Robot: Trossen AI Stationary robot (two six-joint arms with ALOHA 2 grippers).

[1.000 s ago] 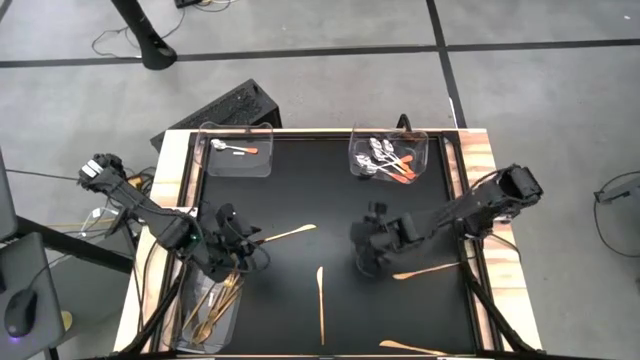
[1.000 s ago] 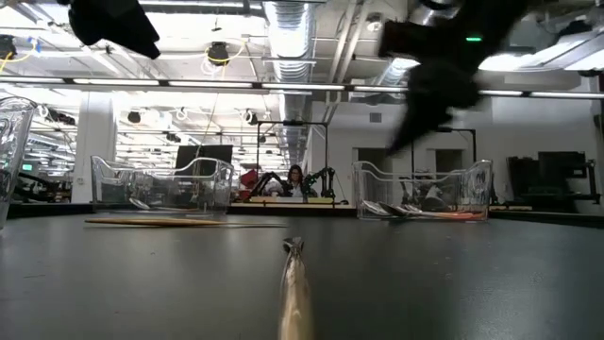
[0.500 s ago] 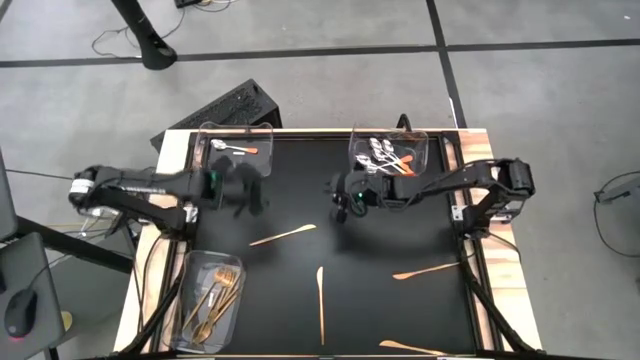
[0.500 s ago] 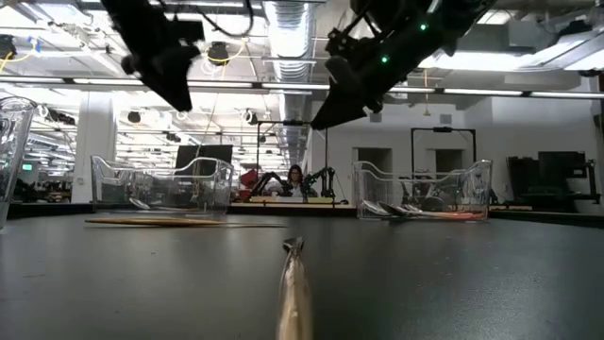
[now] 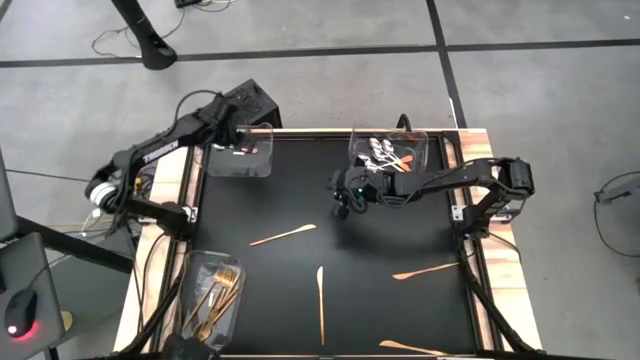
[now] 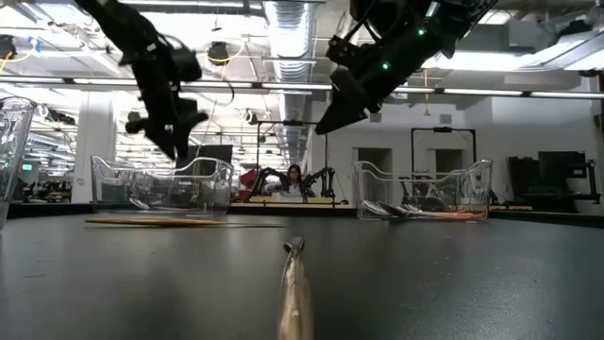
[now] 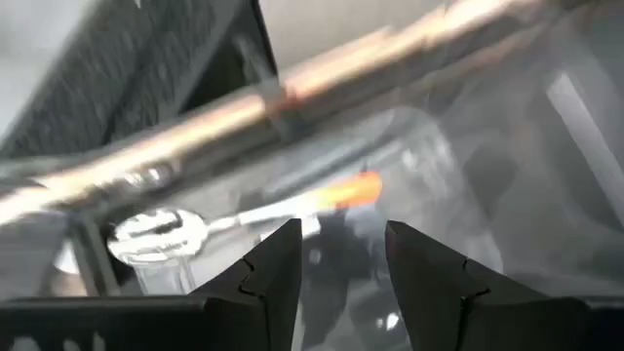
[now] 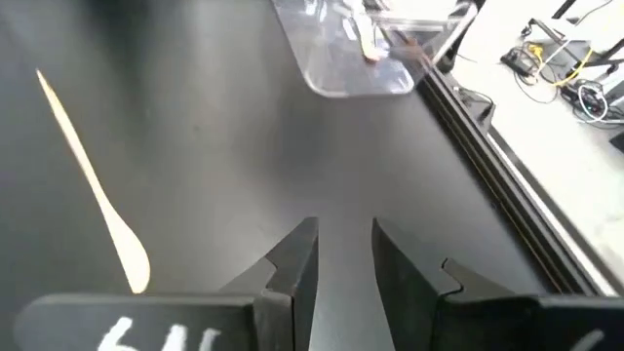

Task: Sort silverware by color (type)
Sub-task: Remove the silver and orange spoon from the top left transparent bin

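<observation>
Just below our left pincer, a spoon is lying in its clear tray. Our pincers are hanging slightly parted, holding nothing. The right pincer is nearer the gold knife.

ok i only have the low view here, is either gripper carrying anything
observer: no. The left gripper is open and empty, over the far-left tray, which holds one spoon.
operator: and the right one
observer: the right gripper is open and empty too, over bare mat beside the spoon tray.
operator: how many gold pieces loose on the mat
observer: four loose gold pieces show in the high view; the gold forks sit in the near-left tray.
</observation>
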